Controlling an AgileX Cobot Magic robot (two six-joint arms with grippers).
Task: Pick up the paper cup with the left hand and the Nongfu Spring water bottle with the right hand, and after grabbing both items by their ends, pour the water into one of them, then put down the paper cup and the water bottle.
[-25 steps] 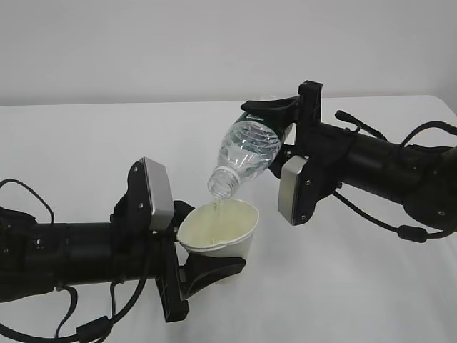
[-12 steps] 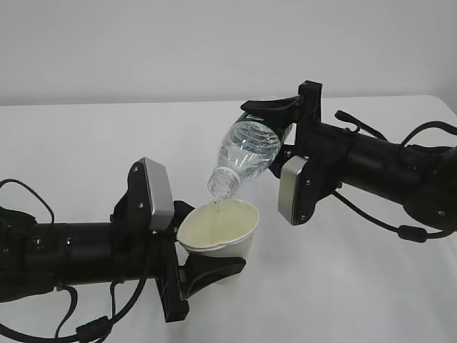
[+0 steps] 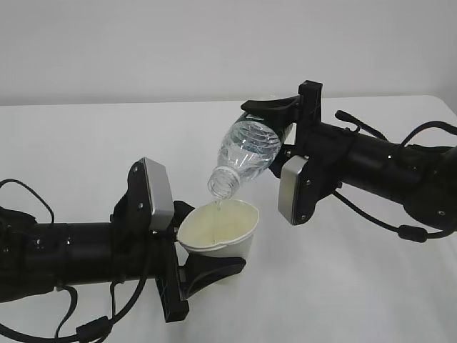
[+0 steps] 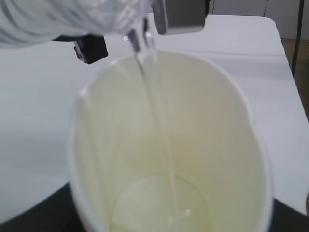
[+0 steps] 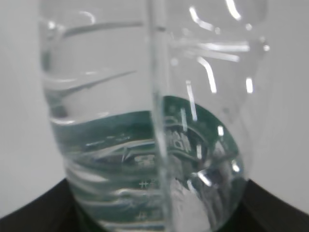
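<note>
The white paper cup point(image 3: 241, 245) is held off the table by my left gripper point(image 3: 214, 237), which is shut on its lower body, the cup tilted slightly. Above it the Nongfu Spring water bottle point(image 3: 246, 151) tips neck-down, with my right gripper point(image 3: 270, 132) shut on its base end. A thin stream of water point(image 3: 218, 204) runs from the neck into the cup. In the left wrist view the stream point(image 4: 155, 113) falls into the cup's cream inside point(image 4: 217, 145), and water pools at the bottom. In the right wrist view the bottle point(image 5: 120, 87) fills the frame, its green label point(image 5: 193, 130) low down.
The white table point(image 3: 86, 143) spreads under both arms, with a pale wall behind it. The table's right edge point(image 4: 286, 72) shows in the left wrist view. Black cables loop off both arms near the frame's sides.
</note>
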